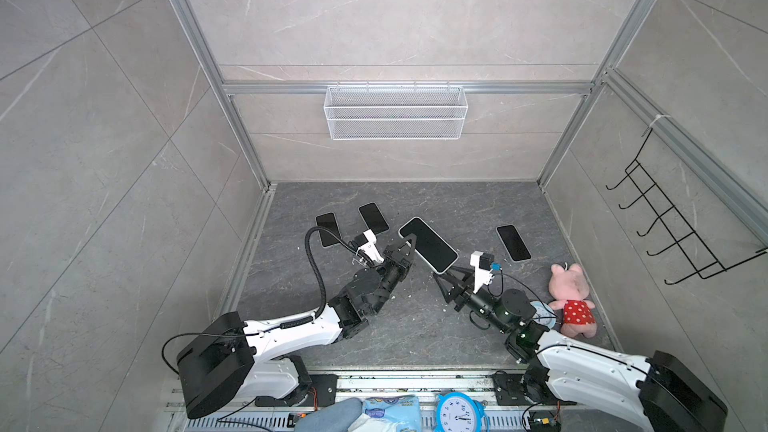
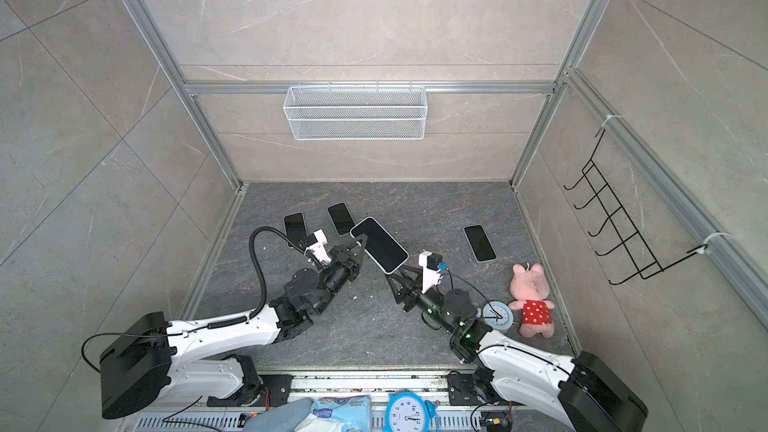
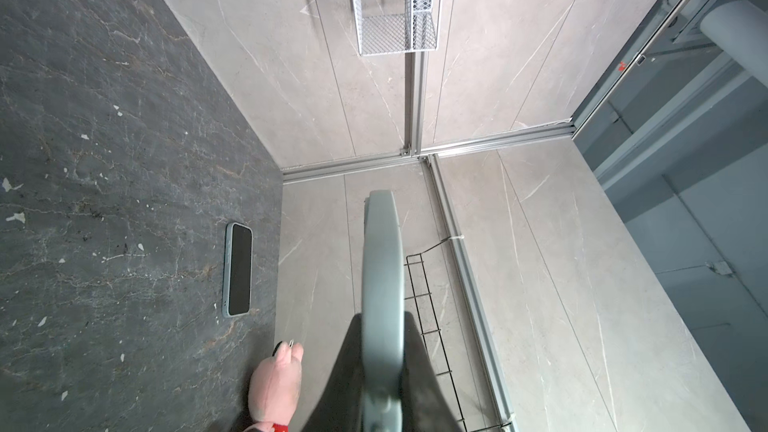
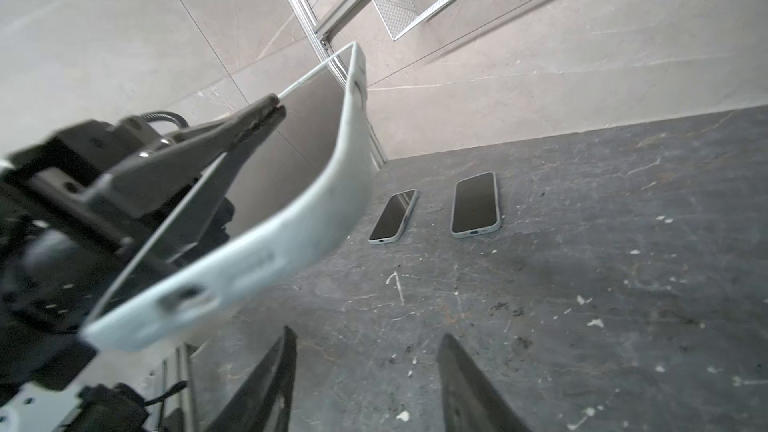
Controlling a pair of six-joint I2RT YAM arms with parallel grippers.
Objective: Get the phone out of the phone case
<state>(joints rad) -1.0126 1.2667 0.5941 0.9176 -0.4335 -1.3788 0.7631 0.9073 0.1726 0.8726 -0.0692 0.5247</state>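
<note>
Pale-cased phone [image 1: 428,245] clamped by L gripper [image 1: 410,239]; R gripper [image 1: 444,274] spread apart. Nearby: plush pig [image 1: 571,301]; port cutouts [image 4: 183,297] only in R-wrist view.

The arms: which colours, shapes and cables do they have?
Left arm and right arm: white shells, black joints, black bases. A black ribbed hose loops on the left arm; thin black cables on the right arm, plus a green light. Left claw and right claw: black, pointed fingers, white camera mount behind each.
</note>
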